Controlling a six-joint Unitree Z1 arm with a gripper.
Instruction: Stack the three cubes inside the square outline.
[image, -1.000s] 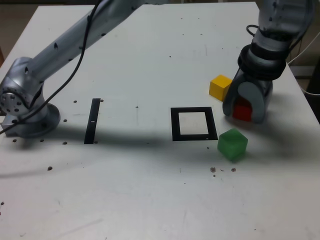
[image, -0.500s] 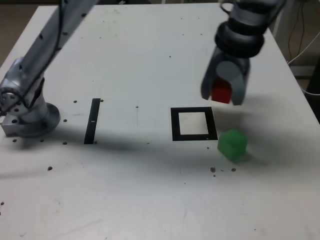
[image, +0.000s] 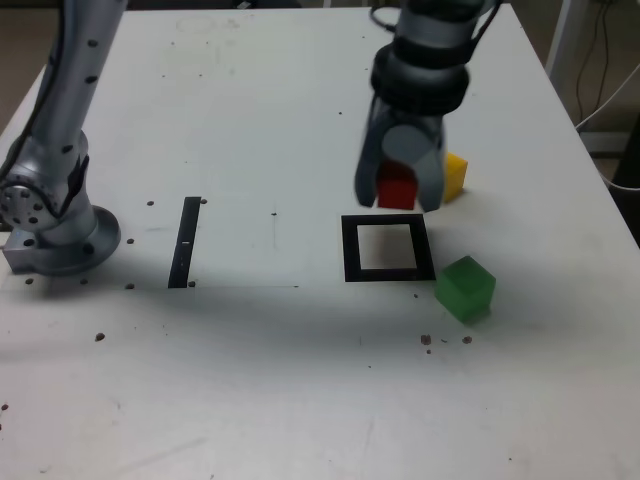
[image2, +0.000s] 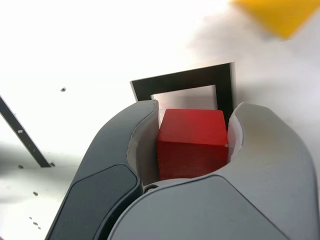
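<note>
My gripper (image: 398, 190) is shut on the red cube (image: 396, 188) and holds it in the air just above the far edge of the square outline (image: 388, 248). In the wrist view the red cube (image2: 191, 143) sits between the grey fingers (image2: 127, 165) with the square outline (image2: 186, 85) showing beyond it. The yellow cube (image: 452, 174) rests on the table just behind the gripper, partly hidden by it, and shows as a blurred corner (image2: 277, 14) in the wrist view. The green cube (image: 465, 288) lies to the exterior view's right of the outline's near corner.
A narrow black strip (image: 186, 241) lies on the white table (image: 260, 380) at the exterior view's left of the outline. The arm's base (image: 50, 220) stands at the far left edge. Small dark specks dot the tabletop.
The gripper has lifted the red cube off the table at the right and carried it leftward to hover over the outline's far edge. The yellow and green cubes stayed put.
</note>
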